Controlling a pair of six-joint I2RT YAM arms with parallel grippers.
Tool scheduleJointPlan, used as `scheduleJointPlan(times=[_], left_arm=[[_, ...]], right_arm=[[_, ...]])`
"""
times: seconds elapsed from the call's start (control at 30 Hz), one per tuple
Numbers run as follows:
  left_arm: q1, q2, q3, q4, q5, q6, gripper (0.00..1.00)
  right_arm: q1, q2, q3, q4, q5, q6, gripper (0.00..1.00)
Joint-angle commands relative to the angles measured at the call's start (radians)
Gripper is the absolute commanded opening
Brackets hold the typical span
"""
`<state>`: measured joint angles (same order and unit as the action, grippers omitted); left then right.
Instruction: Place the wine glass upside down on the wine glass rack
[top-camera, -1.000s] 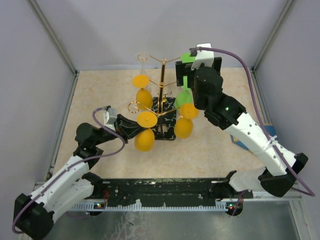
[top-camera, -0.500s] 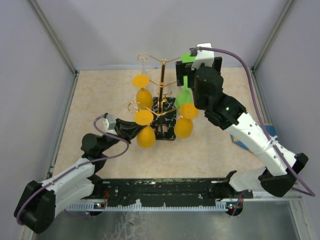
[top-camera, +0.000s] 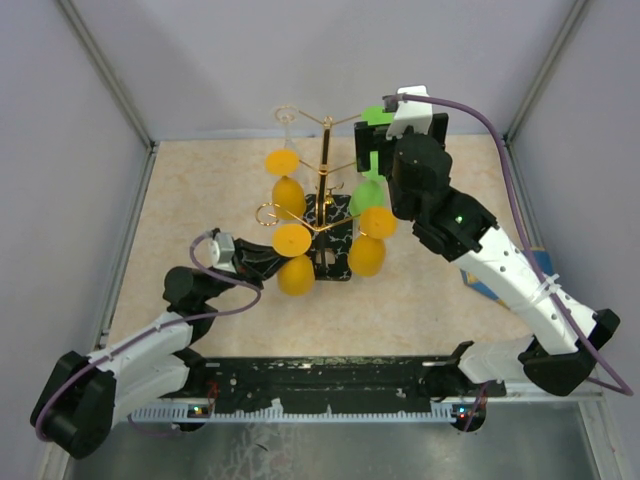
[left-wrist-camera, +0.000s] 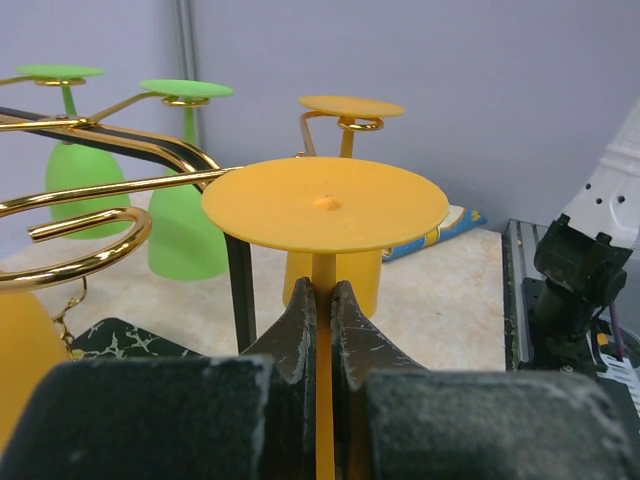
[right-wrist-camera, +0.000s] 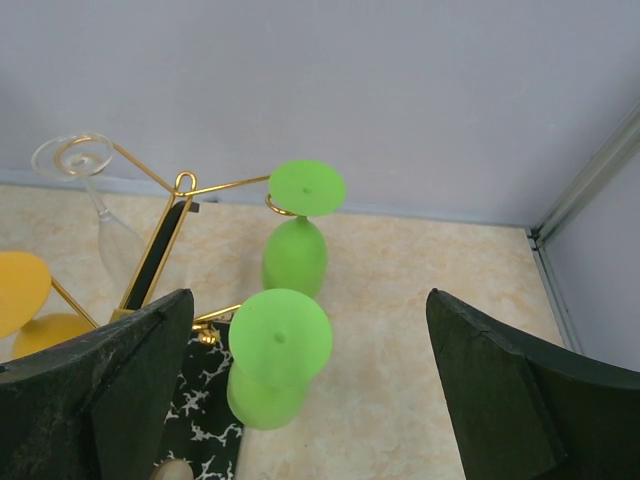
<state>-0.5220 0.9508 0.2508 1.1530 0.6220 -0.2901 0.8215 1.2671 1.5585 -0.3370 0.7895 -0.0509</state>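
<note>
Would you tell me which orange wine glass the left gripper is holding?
The front-left orange glass, nearest the left arm: the left gripper pinches its stem. The rear orange glass and the right orange glass are ungripped.

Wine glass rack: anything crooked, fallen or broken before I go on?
Nothing stands out. The wine glass rack stands upright, and the glasses on it hang bowl-down, none tilted. The left gripper is shut on the stem of the orange wine glass, foot level; whether it sits in a curl cannot be told.
</note>
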Motion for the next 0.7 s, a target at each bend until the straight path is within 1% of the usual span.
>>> scheduleJointPlan(times=[0.0,0.13,0.33,0.43,0.53,0.67], left_arm=[[-0.011,-0.005,0.035,0.034,0.048,0.022,0.00],[-0.012,0.016,0.059,0.028,0.016,0.058,0.00],[-0.011,0.078,0.102,0.064,-0.018,0.099,0.00],[-0.011,0.105,0.100,0.092,-0.048,0.098,0.00],[-0.010,0.126,0.074,0.149,-0.110,0.092,0.00],[-0.007,0.140,0.032,0.218,-0.232,0.102,0.00]], right_arm=[[-0.004,-0.025,0.010,0.044,0.009,-0.019,0.99],[-0.004,-0.022,0.011,0.044,0.004,-0.023,0.99],[-0.004,-0.030,0.011,0.044,0.009,-0.035,0.99],[-0.004,-0.037,0.007,0.044,0.010,-0.036,0.99],[-0.005,-0.045,0.000,0.044,0.010,-0.035,0.99],[-0.005,-0.053,-0.011,0.044,0.009,-0.036,0.99]])
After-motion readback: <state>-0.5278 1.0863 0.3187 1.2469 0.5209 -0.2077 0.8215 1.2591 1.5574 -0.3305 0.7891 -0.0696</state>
